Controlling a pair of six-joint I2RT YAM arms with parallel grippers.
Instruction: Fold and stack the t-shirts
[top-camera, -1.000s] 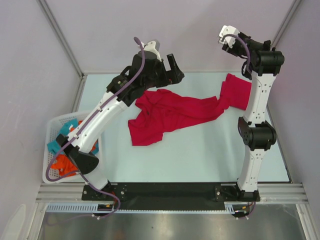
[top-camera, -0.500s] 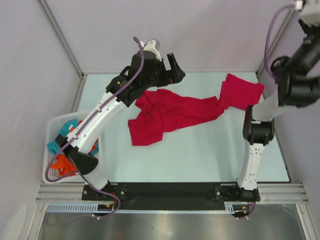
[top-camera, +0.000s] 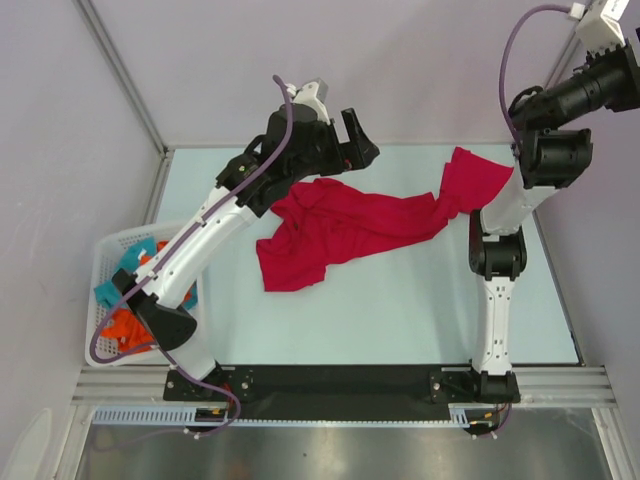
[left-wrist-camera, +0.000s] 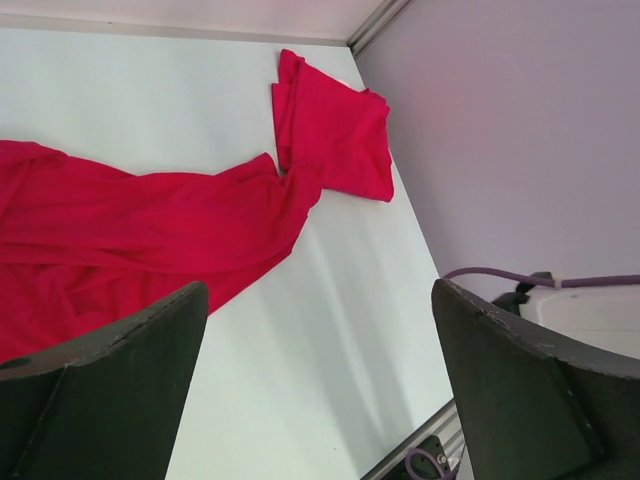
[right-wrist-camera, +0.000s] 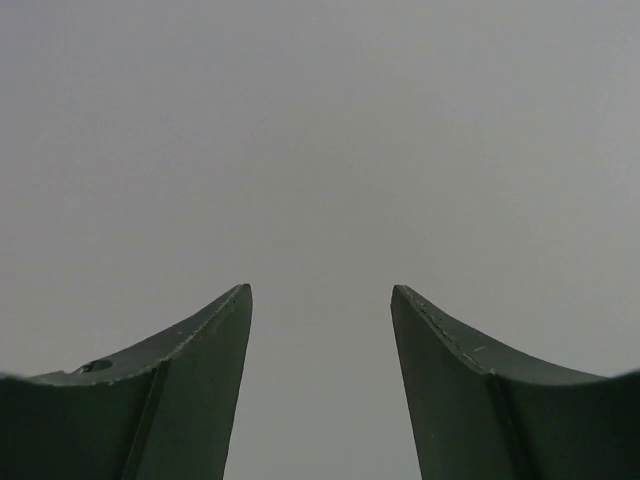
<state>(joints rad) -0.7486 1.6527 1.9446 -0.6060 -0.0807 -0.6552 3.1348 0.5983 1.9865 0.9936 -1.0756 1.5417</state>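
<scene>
cloth unfolded on the table, both grippers free

top view: the red cloth lies crumpled across the middle and upper right of the pale table (top-camera: 400, 310), not yet folded; whether it is one shirt or two i cannot tell. the left gripper (top-camera: 352, 140) hovers over the upper left end of the cloth, probably to take an edge there. the right arm (top-camera: 555, 150) points high at the upper right, its fingers outside the frame. left wrist view: the fingers (left-wrist-camera: 110, 380) stand wide apart and hold nothing; the cloth lies in the upper left. right wrist view: the right gripper (right-wrist-camera: 320, 290) is parted, only grey wall in the gap, so it grips nothing.
</scene>
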